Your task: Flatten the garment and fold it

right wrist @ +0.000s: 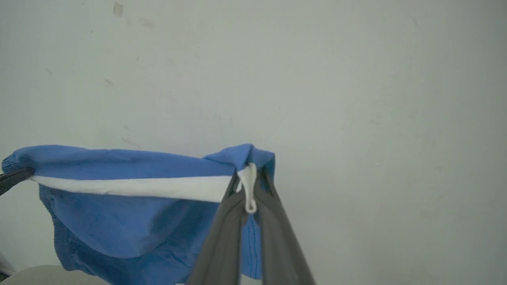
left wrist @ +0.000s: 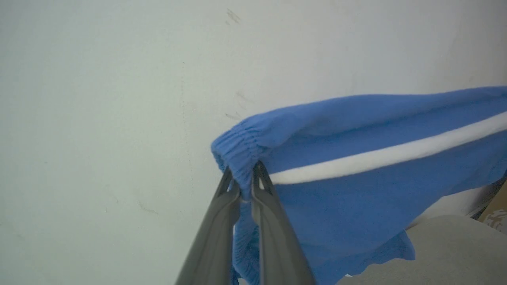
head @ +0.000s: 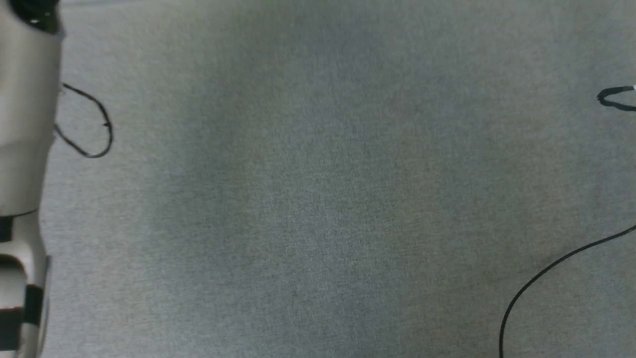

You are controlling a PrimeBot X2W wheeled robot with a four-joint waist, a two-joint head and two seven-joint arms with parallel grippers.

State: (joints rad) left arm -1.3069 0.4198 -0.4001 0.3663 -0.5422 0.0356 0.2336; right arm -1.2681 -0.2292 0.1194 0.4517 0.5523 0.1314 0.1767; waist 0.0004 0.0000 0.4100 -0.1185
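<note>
The garment (left wrist: 356, 166), bright blue shorts with a white band, hangs stretched in the air in front of a pale wall. In the left wrist view my left gripper (left wrist: 242, 174) is shut on the gathered elastic waistband at the garment's left end. The right wrist view has my right gripper (right wrist: 248, 180) shut on the opposite end of the garment (right wrist: 119, 206), where the white trim bunches between the fingers. The other arm's dark fingertip (right wrist: 14, 178) shows at the far left edge of that view. A pale forearm (head: 25, 149) rises along the left edge of the head view.
Grey cloth-covered table (head: 318, 199) spreads across the head view. Thin black cables loop at its left (head: 92, 124) and right (head: 546, 278) edges. A corner of the grey surface (left wrist: 447, 253) lies below the hanging garment, with a cardboard piece (left wrist: 495, 209) beside it.
</note>
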